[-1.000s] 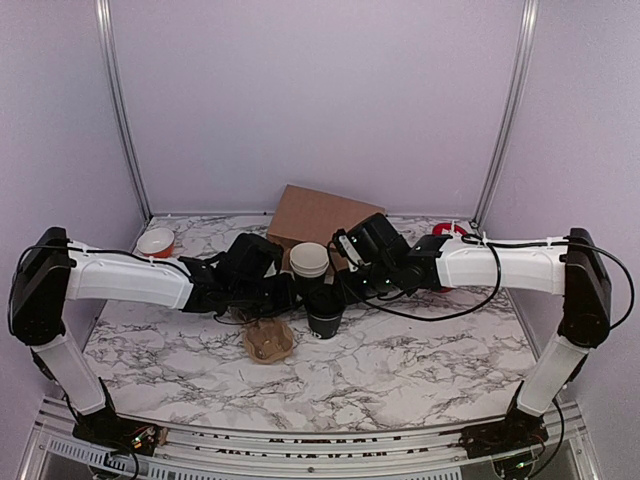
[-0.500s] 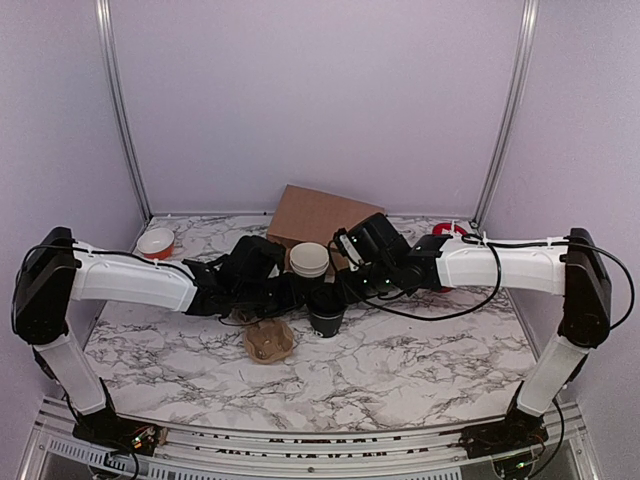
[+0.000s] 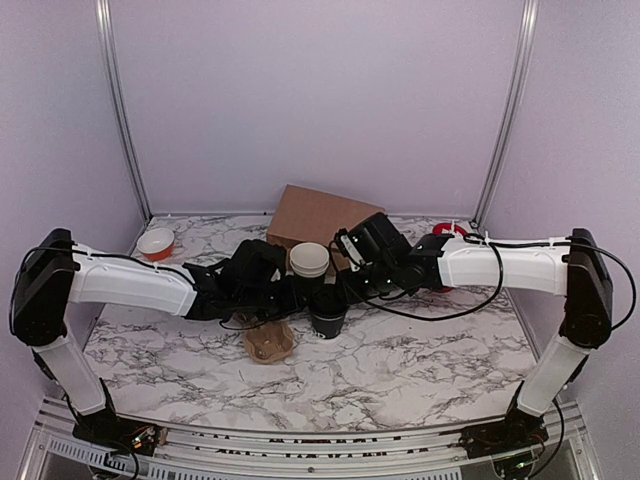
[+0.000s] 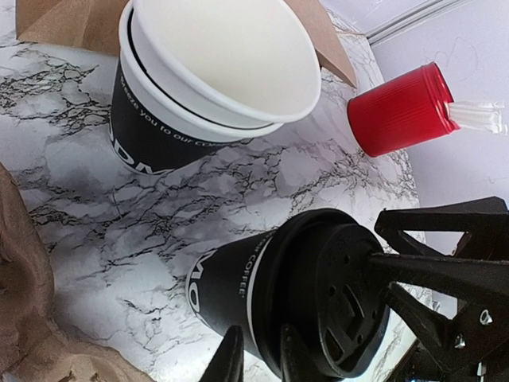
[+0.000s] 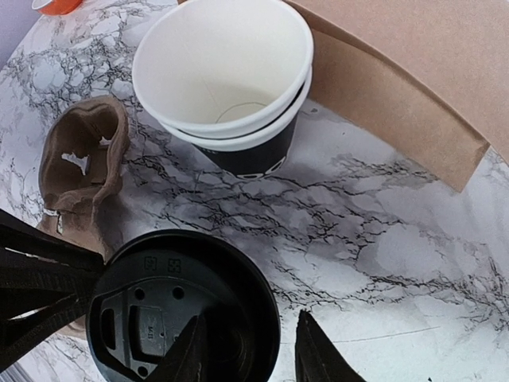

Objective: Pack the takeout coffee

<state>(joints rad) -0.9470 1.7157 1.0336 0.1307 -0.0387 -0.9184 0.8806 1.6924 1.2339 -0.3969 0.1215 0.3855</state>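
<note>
the takeout coffee [image 3: 327, 312] is looking to be standing upright on the marble table [image 3: 430, 350], its black lid [image 4: 334, 306] sitting on top, right between my two sets of fingers. my left gripper [image 4: 261, 344] is reaching in from the left. in its wrist view the two fingertips are showing just in front of the cup's upper wall and the lid's rim, with a narrow gap between them. they are not spread wide, but i am not able to tell whether they are pinching the rim or only hovering at it.

my right gripper [image 5: 250, 328] is reaching in from the opposite side. one finger is lying over the lid and the other is sitting just outside the lid's edge, so the rim is falling between them. whether they are clamping it i cannot tell either. from the left wrist, my right fingers [image 4: 429, 274] are showing just past the lid, on its far side.

just behind both sets of fingertips, two lidless cups [image 5: 227, 87] are nesting one in the other, upright and apart from the coffee. behind those a brown cardboard box [image 3: 318, 215] is lying. a crumpled brown cup carrier [image 5: 79, 167] is lying on the table near my left fingers, on the near side of the coffee. a red cylinder [image 4: 402, 107] is standing beyond my right fingers, well apart from the coffee. a small orange bowl [image 3: 155, 242] is sitting well away, behind my left arm.
</note>
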